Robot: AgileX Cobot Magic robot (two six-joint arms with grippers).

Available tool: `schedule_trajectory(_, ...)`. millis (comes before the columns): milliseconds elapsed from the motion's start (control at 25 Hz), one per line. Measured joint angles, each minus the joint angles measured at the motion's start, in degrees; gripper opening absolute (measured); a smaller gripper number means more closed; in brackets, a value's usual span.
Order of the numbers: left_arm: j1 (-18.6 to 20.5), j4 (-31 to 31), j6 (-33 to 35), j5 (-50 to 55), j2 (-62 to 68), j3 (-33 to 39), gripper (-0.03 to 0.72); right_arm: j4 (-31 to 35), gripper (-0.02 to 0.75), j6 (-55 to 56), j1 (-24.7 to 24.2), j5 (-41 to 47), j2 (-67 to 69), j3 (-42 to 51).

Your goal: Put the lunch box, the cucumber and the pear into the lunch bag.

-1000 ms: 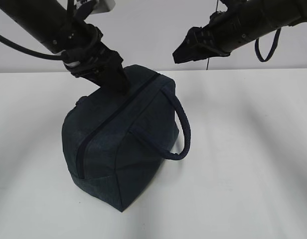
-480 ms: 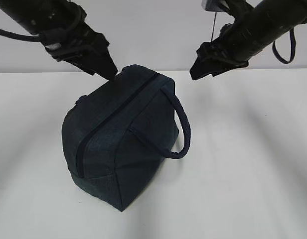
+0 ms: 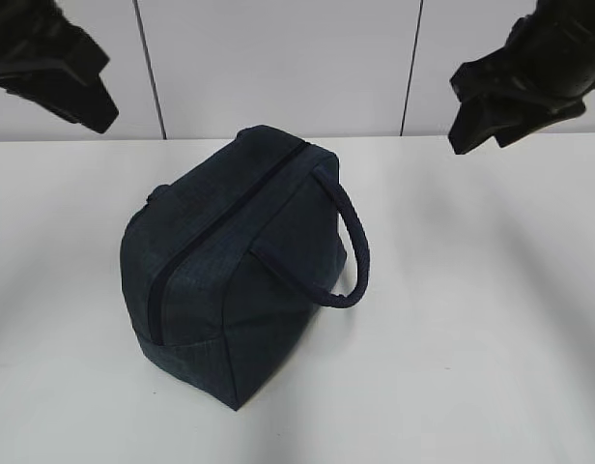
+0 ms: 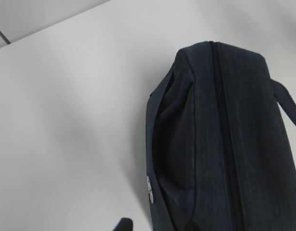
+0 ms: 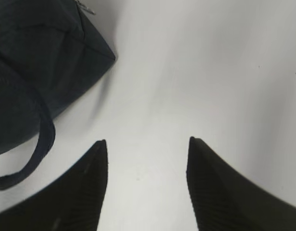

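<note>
Lunch bag (image 4: pixel 220 139) cut off by the frame edge, contents hidden — left gripper (image 3: pixel 70 92) jaws unreadable, only a dark tip.

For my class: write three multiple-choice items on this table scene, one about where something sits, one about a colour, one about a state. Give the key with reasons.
1. Where is the dark navy fabric lunch bag?
A. On the white table
B. Held in a gripper
C. On a shelf

2. What colour is the bag's loop handle?
A. Red
B. Dark navy
C. Yellow

3. How is the bag's top zipper?
A. Wide open
B. Missing
C. Closed

Key: 1 A, the bag rests on the table with the left gripper and right gripper apart from it. 2 B, it matches the fabric. 3 C, no silvery lining shows along the seam.
</note>
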Motion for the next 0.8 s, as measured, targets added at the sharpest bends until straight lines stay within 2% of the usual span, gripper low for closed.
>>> schedule_trajectory(240, 0.0, 0.3, -0.5, -5.5, -13.0, 16.1, 0.201, -1.1, 0.415, 3.0, 0.0, 0.0, -12.7, 13.7)
schedule_trajectory(560, 0.0, 0.9, -5.1, -3.8, -36.9, 33.2, 0.188, -6.5, 0.408, 5.8, 0.0, 1.0, -36.8, 34.4)
schedule_trajectory(800, 0.0, 1.0, -7.2, 0.3, -58.4, 40.1, 0.185, -8.8, 0.407, 7.1, 0.0, 3.1, -58.2, 45.3)
